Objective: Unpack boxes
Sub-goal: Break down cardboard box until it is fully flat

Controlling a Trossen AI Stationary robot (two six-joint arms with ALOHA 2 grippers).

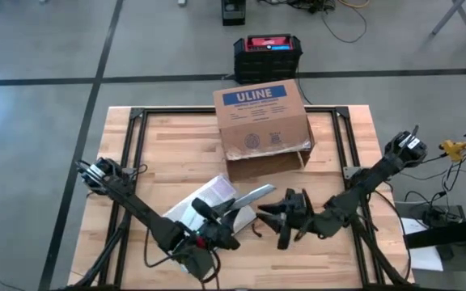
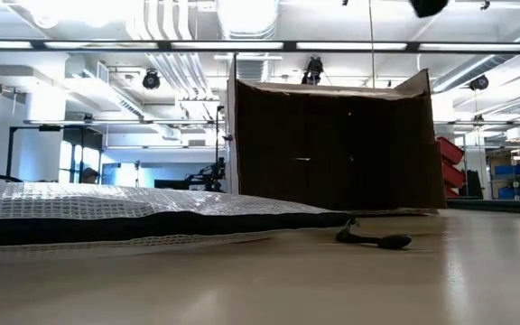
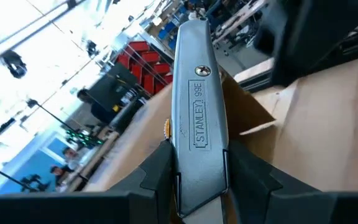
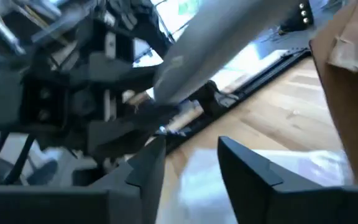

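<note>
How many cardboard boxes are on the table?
1. The brown corrugated cardboard box with the blue ULINE label sits at the table's far middle, lying with its open side toward the arms. I see no other, though something could hide behind it.

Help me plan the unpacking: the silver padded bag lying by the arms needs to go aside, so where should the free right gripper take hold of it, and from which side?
Probably the padded bag's long edge facing the ULINE box, coming in low from the box side. It lies flat, so only an edge fits between the fingers, and the left gripper with the utility knife covers its near end. The right gripper is open beside it.
</note>
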